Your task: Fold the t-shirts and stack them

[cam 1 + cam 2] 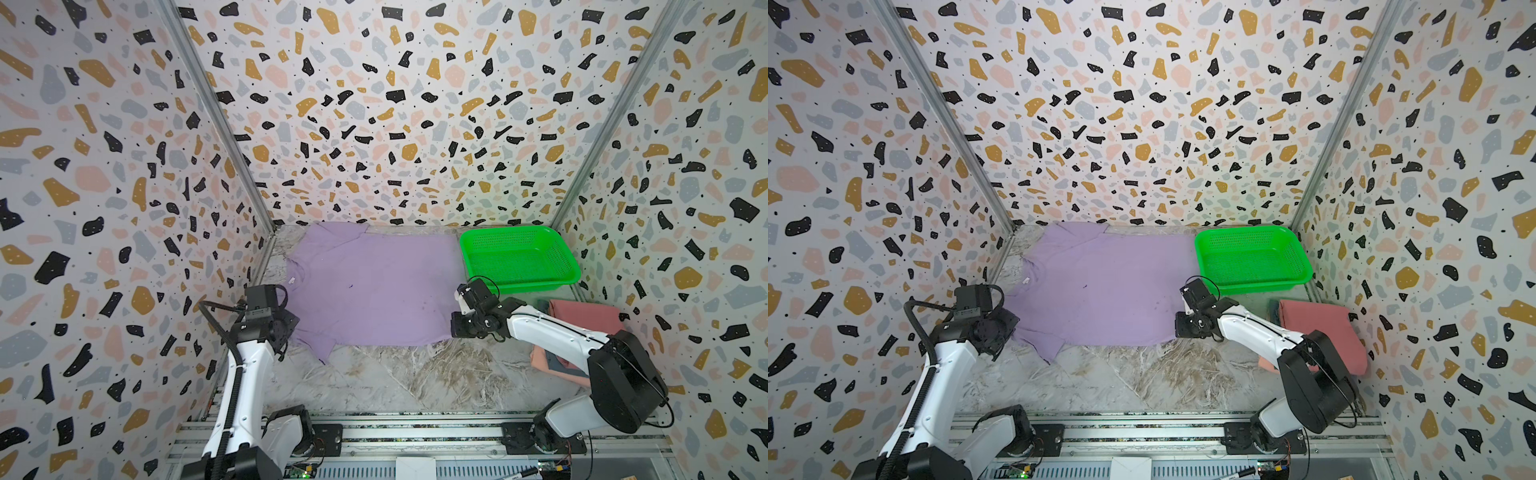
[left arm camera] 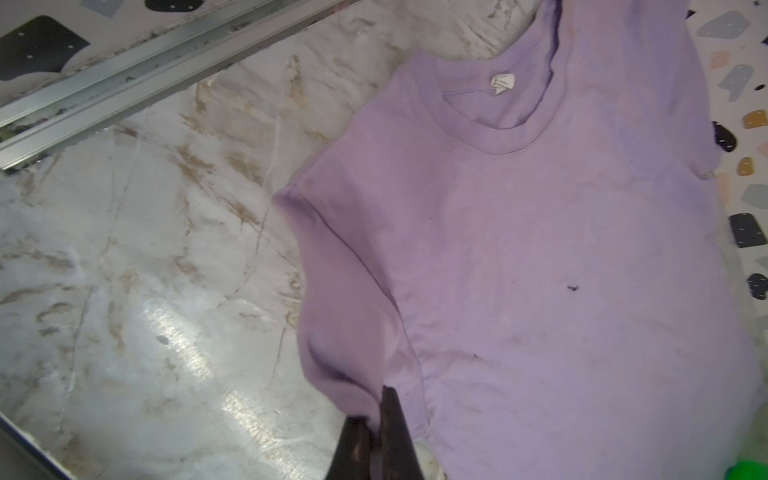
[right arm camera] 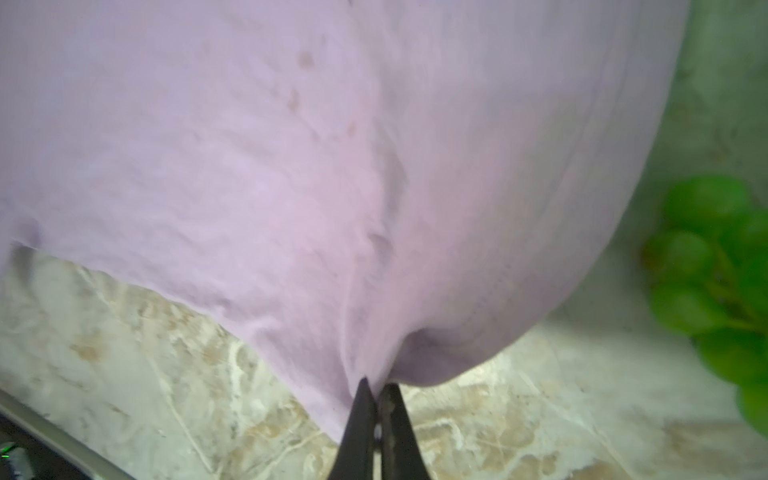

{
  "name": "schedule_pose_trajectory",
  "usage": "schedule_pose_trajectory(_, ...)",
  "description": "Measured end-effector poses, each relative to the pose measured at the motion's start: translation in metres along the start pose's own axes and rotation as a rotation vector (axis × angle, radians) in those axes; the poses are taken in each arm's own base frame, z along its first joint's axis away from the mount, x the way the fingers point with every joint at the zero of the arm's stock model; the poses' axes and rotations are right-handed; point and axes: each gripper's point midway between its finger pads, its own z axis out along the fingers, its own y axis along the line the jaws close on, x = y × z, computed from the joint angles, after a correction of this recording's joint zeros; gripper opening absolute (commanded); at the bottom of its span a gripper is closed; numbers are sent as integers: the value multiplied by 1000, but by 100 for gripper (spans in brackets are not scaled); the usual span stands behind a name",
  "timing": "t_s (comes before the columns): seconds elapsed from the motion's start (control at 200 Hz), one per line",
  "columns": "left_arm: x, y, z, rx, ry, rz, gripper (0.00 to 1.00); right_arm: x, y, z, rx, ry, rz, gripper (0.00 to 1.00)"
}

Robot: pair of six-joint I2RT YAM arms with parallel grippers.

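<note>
A large lavender t-shirt [image 1: 374, 291] [image 1: 1100, 291] lies spread flat on the marble table, its collar toward the left. My left gripper [image 2: 380, 401] is shut on the near sleeve's edge, and the cloth [image 2: 540, 249] bunches up at the black tips. My right gripper [image 3: 376, 384] is shut on the shirt's near hem corner [image 3: 291, 145], which is lifted slightly. In both top views the wrist housings hide the fingertips. At the right wall is a stack of folded t-shirts, salmon on top [image 1: 582, 320] [image 1: 1316, 324], with grey-blue [image 1: 559, 361] showing beneath.
A green mesh basket [image 1: 523, 284] [image 1: 1258, 286] stands at the back right, just beyond the right wrist. A cluster of green balls [image 3: 706, 257] lies near the hem in the right wrist view. Patterned walls close in three sides. A metal rail [image 1: 415, 432] runs along the front.
</note>
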Motion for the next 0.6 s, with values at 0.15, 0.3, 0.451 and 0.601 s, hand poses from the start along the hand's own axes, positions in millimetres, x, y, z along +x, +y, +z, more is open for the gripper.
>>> schedule_pose_trajectory(0.15,-46,-64,-15,147,-45,69,0,-48,6,0,-57,-54,57,0)
schedule_pose_trajectory(0.3,-89,-127,-16,279,-77,156,0,-79,2,9,-74,-76,91,0)
schedule_pose_trajectory(0.451,-80,-128,0,282,-24,199,0,-82,-2,9,-68,-74,80,0)
schedule_pose_trajectory(0.601,-47,-93,-3,214,38,203,0,-55,-7,11,-70,1,45,0)
